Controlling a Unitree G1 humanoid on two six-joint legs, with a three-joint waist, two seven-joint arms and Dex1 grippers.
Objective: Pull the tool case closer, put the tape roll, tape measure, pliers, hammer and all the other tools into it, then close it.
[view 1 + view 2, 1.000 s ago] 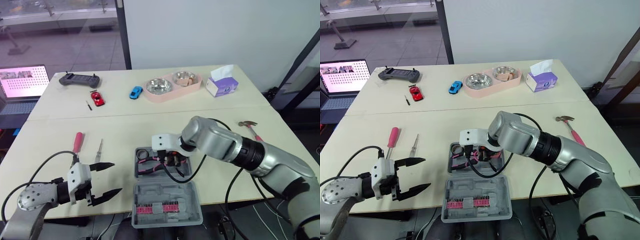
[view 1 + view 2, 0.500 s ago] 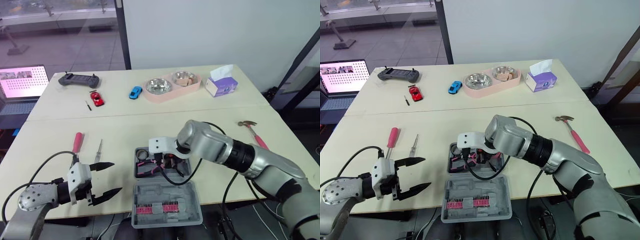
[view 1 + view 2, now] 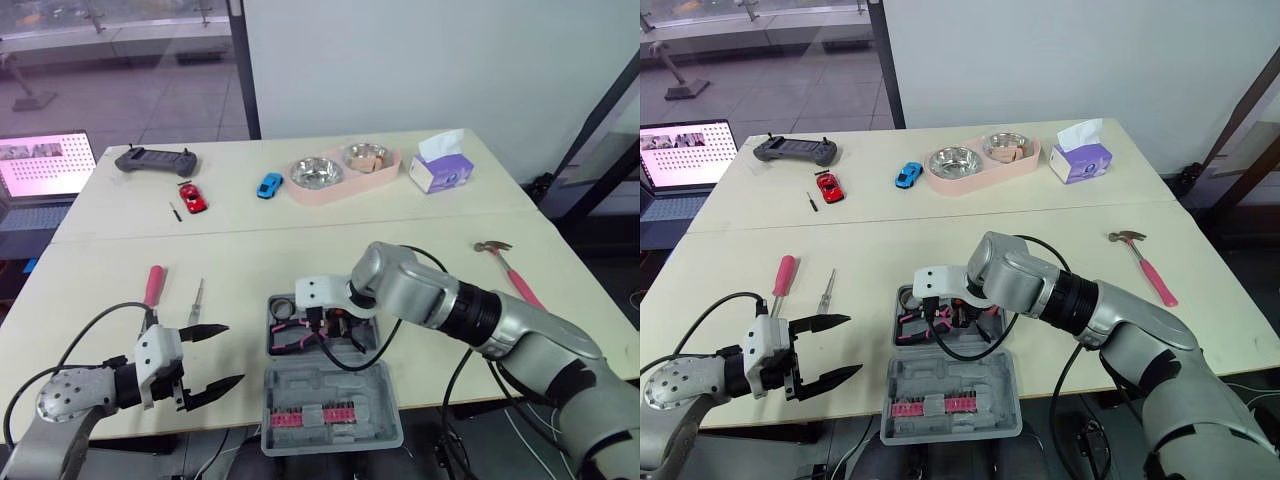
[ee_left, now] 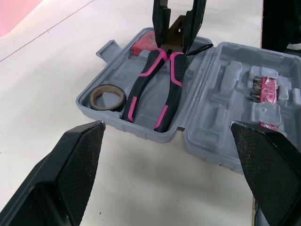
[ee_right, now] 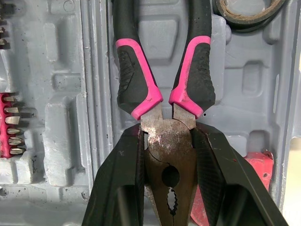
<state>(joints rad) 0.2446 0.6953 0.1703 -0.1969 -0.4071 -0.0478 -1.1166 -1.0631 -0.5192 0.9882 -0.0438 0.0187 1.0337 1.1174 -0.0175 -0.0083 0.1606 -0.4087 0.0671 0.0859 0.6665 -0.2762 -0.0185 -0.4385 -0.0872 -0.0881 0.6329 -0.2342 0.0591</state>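
**Tool case (image 3: 340, 385) has the pliers in its tray, right gripper not yet let go**

Nearest you, at the lower left of the head views, the left gripper (image 3: 232, 354) hovers over the table edge. Its fingers are wide apart and hold nothing, just as they were a second ago.

The case lies open at the lower centre, close to the front edge, with the lid and its row of pink bits (image 3: 310, 415) nearest you. The tray sits just behind the lid.

What changed is in that tray. Over the last second the right arm has swung toward frame left and settled lower. The pliers (image 5: 136, 89) now lie with their pink-and-black handles down in the tray, beside the tape roll (image 4: 108, 88). The right gripper (image 4: 175, 40) stays clamped on the metal head of the pliers. A red item (image 5: 258, 169) lies under that head; you cannot tell from here whether it is the tape measure.

I judge the pliers as good as placed, so you only need to release them and lift clear.

Further back, the pink-handled screwdriver (image 3: 155, 283) and a slim tool (image 3: 198, 298) lie at mid left. The hammer (image 3: 505, 262) is at mid right, well apart from the case. All three are untouched, so packing is roughly half done and the lid stays open
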